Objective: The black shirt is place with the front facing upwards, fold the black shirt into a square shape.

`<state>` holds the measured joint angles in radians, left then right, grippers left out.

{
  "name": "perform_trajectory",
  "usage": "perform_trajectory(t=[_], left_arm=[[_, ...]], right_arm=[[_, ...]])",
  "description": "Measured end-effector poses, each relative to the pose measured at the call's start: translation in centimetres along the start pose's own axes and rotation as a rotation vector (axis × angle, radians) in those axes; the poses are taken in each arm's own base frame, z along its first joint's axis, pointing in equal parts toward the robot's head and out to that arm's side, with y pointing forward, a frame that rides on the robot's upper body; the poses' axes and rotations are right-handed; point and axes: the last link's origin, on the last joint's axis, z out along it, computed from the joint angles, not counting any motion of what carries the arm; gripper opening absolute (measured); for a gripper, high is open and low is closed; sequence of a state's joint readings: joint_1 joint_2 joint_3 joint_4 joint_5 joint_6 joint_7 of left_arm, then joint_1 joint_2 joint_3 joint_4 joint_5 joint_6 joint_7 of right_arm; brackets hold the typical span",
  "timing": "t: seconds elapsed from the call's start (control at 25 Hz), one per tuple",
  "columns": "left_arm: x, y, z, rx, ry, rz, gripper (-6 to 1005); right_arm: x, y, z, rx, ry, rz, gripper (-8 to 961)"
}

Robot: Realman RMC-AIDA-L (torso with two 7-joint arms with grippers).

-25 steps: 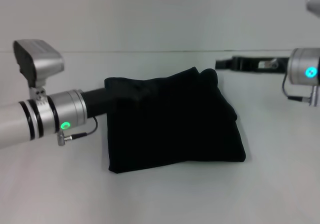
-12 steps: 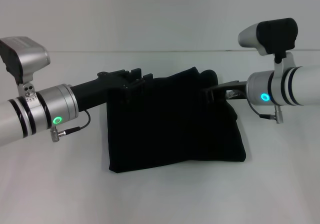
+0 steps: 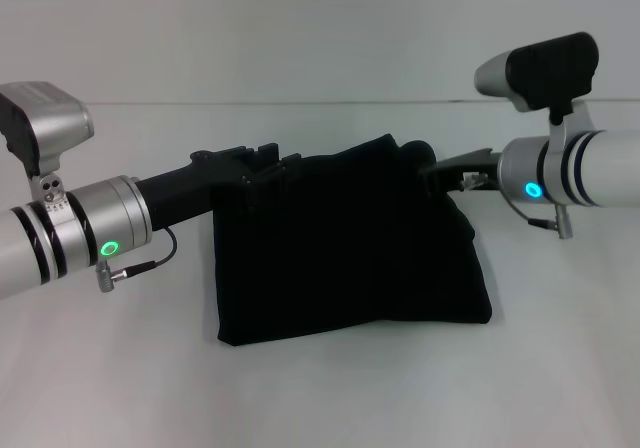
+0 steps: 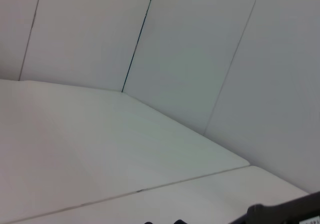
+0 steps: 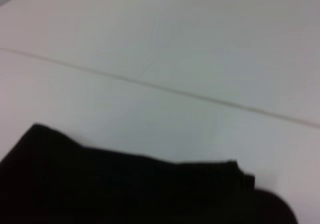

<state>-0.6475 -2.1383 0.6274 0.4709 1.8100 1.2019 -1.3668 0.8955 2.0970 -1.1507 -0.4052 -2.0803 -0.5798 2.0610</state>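
black shirt [image 3: 350, 248] folded to rough square, centre of desk [image 3: 320, 398] | left end effector [image 3: 262, 168] and right end effector [image 3: 445, 173] held at far corners, probably to square them | left fingers part open, right finger opening cannot be told

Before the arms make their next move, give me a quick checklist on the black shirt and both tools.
1. Large black soft-fabric shirt folded into a compact block: ok.
2. Shape square: not ok, its far edge is lumpy and the near edge slants.
3. Left tool placed: ok, at the shirt's far left corner.
4. Right tool placed: ok, at the far right corner.
5. Either tool gripping fabric: cannot tell, black on black.
6. White table around the shirt: ok, nothing in the way.
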Motion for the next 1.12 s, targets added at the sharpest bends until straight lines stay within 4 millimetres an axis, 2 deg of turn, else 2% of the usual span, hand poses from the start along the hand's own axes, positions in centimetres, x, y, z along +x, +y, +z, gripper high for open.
perform_trajectory(t=[0.32,0.52,0.72,0.76,0.8,0.92,1.12], left_arm=[[0.2,-0.5,-0.3,0.017,0.005,-0.023,460],[0.7,-0.8,-0.9,0.006,0.006,-0.059,490],[1.0,-0.1,-1.7,-0.073,0.018,-0.069,534],[1.1,0.1,-1.9,-0.093,0.021,-0.068,554],[1.3,0.4,-2.2,-0.123,0.024,-0.065,574],[1.6,0.9,-3.3,-0.193,0.032,-0.058,635],[1.6,1.1,-4.9,-0.237,0.034,-0.038,735]], right_arm=[[-0.6,-1.4,-1.2,0.021,-0.07,0.038,40],[-0.8,-2.7,-3.4,-0.017,-0.164,0.138,45],[0.1,-3.6,-5.7,-0.132,-0.165,0.203,49],[0.7,-3.8,-6.7,-0.194,-0.153,0.229,50],[0.7,-3.8,-6.7,-0.194,-0.153,0.229,89],[1.6,-4.2,-8.4,-0.283,-0.136,0.292,205],[3.4,-5.7,-10.5,-0.323,0.022,0.428,434]])
